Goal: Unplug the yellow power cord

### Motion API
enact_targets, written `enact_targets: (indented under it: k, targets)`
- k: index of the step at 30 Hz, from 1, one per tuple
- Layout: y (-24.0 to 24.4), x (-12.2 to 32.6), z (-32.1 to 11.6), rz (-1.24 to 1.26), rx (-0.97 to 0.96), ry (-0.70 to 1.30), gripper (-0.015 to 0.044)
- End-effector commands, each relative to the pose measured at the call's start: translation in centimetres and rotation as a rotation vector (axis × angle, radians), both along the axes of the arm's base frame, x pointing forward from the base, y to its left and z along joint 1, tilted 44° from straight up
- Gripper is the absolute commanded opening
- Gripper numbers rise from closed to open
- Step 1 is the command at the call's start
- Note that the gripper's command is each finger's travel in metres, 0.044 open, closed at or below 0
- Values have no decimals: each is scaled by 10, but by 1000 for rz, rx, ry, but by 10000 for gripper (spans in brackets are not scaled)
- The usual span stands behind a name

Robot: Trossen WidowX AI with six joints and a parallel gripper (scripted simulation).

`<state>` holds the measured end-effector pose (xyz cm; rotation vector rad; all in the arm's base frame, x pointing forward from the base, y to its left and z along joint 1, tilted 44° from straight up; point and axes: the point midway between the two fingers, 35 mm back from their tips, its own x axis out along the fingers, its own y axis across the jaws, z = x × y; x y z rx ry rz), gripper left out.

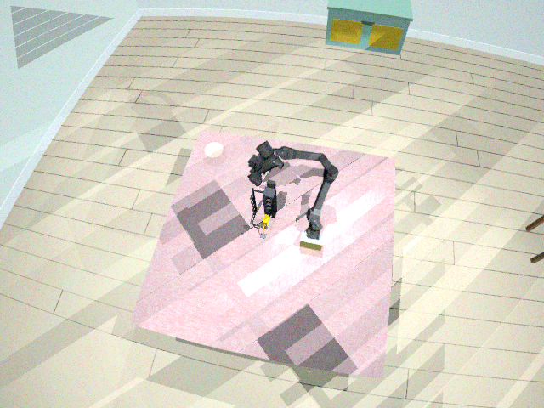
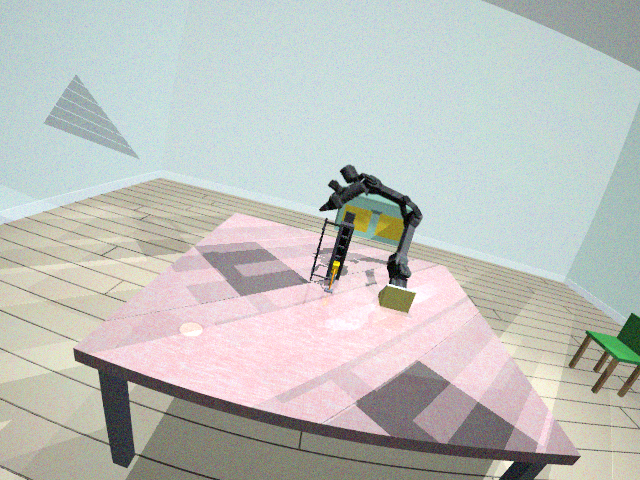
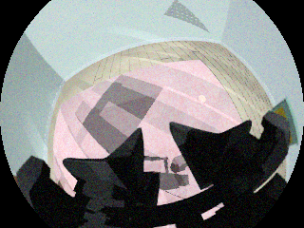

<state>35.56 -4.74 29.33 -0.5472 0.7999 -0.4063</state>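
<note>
The black power strip (image 1: pixel 269 202) (image 2: pixel 338 253) stands steeply upright near the middle of the pink table (image 1: pixel 189 303) (image 2: pixel 248 361). A yellow plug (image 1: pixel 266 218) (image 2: pixel 336 265) sits at its lower end, with a short orange-yellow cord (image 1: pixel 263 229) (image 2: pixel 331 280) running down from it. Whether the prongs are in the socket is too small to tell. My gripper (image 1: pixel 252 174) (image 2: pixel 323 207) (image 3: pixel 156 128) is above and behind the strip, clear of strip, plug and cord. Its fingers are partly open with nothing between them. The strip shows small in the wrist view; the plug does not show clearly.
A thin black bar frame (image 1: pixel 252 204) (image 2: pixel 318 250) stands just left of the strip. The arm's base block (image 1: pixel 311 246) (image 2: pixel 396 299) is to the right. A pale round spot (image 1: pixel 213 150) (image 2: pixel 190 329) shows on the left. A teal cabinet (image 1: pixel 366 32) is beyond the table.
</note>
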Motion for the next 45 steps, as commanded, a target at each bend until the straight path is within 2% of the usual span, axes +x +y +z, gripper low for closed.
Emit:
enact_targets:
  k: [1,5,10,15,20,45]
  targets:
    - [49,8,-30,159,6,113,160]
    - [85,3,-75,330,-102,327,160]
    - [101,-16,-149,491,-241,690,160]
    - [92,-45,-207,598,-361,1075,160]
    - [70,-80,-247,681,-446,1480,160]
    - [51,-86,-232,685,-449,1498,160]
